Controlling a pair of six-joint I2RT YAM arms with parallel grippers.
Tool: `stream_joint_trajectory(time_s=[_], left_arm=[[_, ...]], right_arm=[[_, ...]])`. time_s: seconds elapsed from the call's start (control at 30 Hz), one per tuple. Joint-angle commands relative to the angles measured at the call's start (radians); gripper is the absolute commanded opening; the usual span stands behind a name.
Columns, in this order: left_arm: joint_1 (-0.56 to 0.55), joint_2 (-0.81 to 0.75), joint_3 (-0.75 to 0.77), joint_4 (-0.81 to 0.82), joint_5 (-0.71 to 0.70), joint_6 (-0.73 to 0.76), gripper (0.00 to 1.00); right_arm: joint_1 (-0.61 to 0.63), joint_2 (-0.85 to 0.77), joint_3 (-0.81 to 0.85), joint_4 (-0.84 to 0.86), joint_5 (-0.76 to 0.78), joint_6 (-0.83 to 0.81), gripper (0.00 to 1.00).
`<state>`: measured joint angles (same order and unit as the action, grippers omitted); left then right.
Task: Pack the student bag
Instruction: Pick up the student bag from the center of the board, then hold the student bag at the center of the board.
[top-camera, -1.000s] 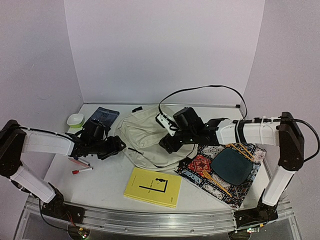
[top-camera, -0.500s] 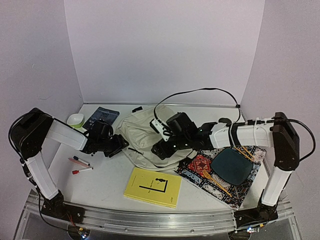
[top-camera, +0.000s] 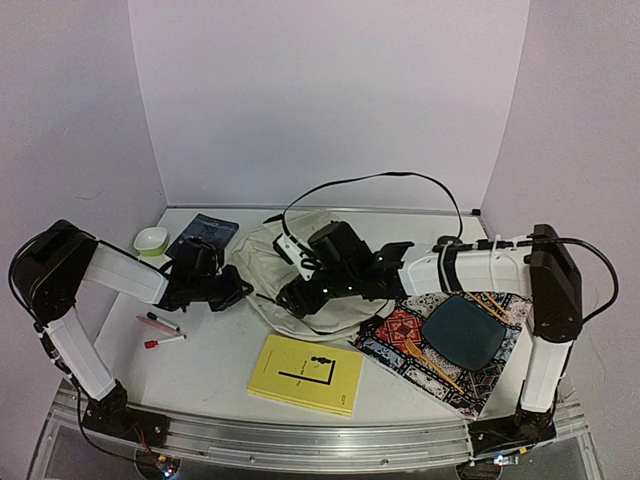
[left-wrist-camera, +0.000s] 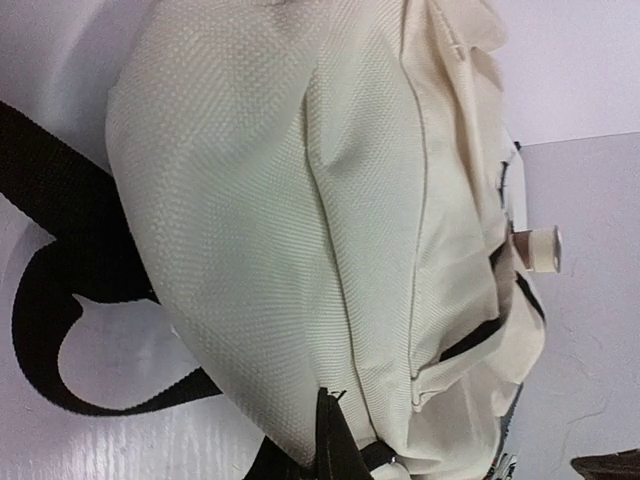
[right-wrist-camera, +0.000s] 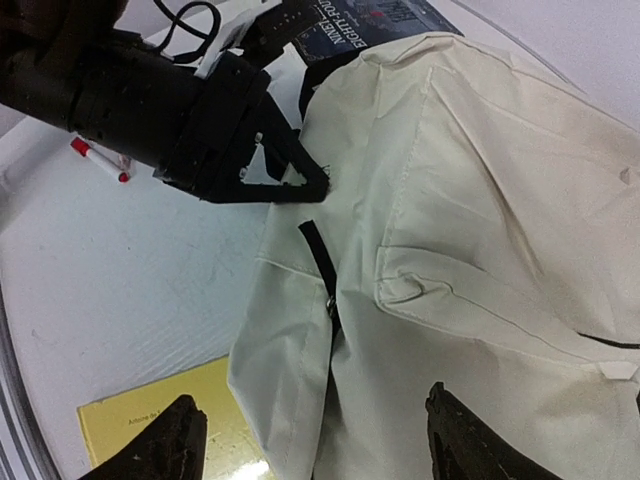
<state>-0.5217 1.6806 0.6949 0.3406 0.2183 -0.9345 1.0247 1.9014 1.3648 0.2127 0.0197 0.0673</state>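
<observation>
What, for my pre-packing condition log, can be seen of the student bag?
The student bag is cream woven fabric, soft and slumped on the white table. It has stitched panels, a short black zipper and black straps trailing beside it. The left gripper is shut right at the bag's edge, and the open right gripper hovers above it.

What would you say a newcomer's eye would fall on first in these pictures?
First the cream student bag, slumped mid-table, with both arms reaching in over it: the left gripper shut at its left edge, the right gripper open just above its fabric. Next come the bright yellow book near the front edge and the colourful placemat with a dark plate on the right.
</observation>
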Motion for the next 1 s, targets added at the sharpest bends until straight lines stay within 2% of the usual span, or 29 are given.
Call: stream_joint_trajectory(time_s=[0.0,0.2,0.3,0.63,0.97], left_arm=[[0.000,-0.161,-0.011,0.074,0.035,0.027,0.00],[-0.001,-0.270,-0.014,0.072,0.069,0.059,0.00],[-0.002,-0.291,-0.011,0.072,0.099,0.065,0.00],[-0.005,-0.324,0.006,0.072,0.162,0.073,0.00],[-0.014,-0.344,0.018,0.072,0.179,0.077,0.00]], right_arm=[[0.007,0.028,0.101,-0.038,-0.012,0.013,0.74],[0.009,0.068,0.180,-0.079,-0.040,-0.009,0.63],[0.009,0.086,0.222,-0.095,-0.037,-0.027,0.55],[0.009,0.143,0.345,-0.126,-0.063,-0.101,0.36],[0.009,0.218,0.433,-0.139,-0.023,-0.107,0.29]])
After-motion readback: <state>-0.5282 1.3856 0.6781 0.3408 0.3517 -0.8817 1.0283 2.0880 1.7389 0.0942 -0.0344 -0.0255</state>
